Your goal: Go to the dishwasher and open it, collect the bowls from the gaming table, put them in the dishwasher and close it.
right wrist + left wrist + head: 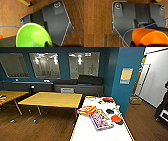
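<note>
Head view: the white-topped gaming table with yellow edging [105, 127] runs forward from the bottom of the frame. On its smooth top lie a red and yellow flat box [86, 110], a colourful flat game board [101, 119], a small black puck-like object [109, 111], a red-orange round paddle [116, 118] near the right edge, and further small items at the far end, too blurred to identify. To the left stands a plain yellow-topped table on metal legs [52, 99], with a second like it [11, 95] at the frame edge. Floor is dark wood plank [45, 127]. Teal wall behind with frosted glass panels [45, 65]; a person in dark clothing [163, 103] stands at the far right.

Left wrist view: an orange plastic bowl [151, 37] sits at the left gripper [136, 43], above the wood floor; a thin blue cable [126, 36] loops past it. Jaws appear to be gripping the bowl's rim, though the fingers are hard to make out.

Right wrist view: a glossy lime-green plastic bowl [33, 36] sits at the right gripper [46, 44], a dark finger on its rim; jaws appear closed on it. Wood floor below.
</note>
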### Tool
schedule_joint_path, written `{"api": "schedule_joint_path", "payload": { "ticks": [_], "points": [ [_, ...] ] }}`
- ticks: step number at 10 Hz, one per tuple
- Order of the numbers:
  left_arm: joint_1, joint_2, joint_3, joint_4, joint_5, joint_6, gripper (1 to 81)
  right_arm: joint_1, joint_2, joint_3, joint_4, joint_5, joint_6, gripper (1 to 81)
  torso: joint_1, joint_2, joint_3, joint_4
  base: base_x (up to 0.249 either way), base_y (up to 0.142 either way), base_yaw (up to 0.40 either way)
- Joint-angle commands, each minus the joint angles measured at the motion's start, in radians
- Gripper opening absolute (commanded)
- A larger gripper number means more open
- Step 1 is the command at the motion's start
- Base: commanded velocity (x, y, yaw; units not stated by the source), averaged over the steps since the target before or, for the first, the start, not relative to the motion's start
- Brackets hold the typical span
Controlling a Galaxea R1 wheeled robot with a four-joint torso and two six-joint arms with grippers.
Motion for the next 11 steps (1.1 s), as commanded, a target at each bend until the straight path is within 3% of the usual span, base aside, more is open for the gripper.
{"api": "schedule_joint_path", "payload": {
  "ticks": [1,4,5,7,11],
  "points": [
    [-0.023,0.069,-0.101,-0.012,0.039,0.004,1.0,0.034,0.013,-0.040,-0.020,-0.064,-0.004,1.0,0.000,0.000,0.000,0.000,0.000,0.000,0.000],
    [-0.023,0.096,-0.113,-0.011,0.039,0.006,1.0,0.034,0.014,-0.045,-0.020,-0.063,-0.004,1.0,0.000,0.000,0.085,0.000,0.000,0.000,0.000],
    [-0.025,0.100,-0.115,-0.012,0.039,0.007,1.0,0.034,0.014,-0.048,-0.020,-0.063,-0.004,1.0,0.000,0.000,0.036,0.000,0.000,0.000,0.000],
    [-0.023,0.102,-0.115,-0.012,0.039,0.006,1.0,0.034,0.014,-0.048,-0.019,-0.063,-0.004,1.0,0.000,-0.001,0.064,0.000,0.000,0.000,0.000],
    [-0.023,0.105,-0.115,-0.012,0.037,0.006,1.0,0.034,0.026,-0.057,-0.012,-0.063,-0.001,1.0,0.000,-0.001,0.068,0.000,-0.036,0.000,0.000]
  ]
}}
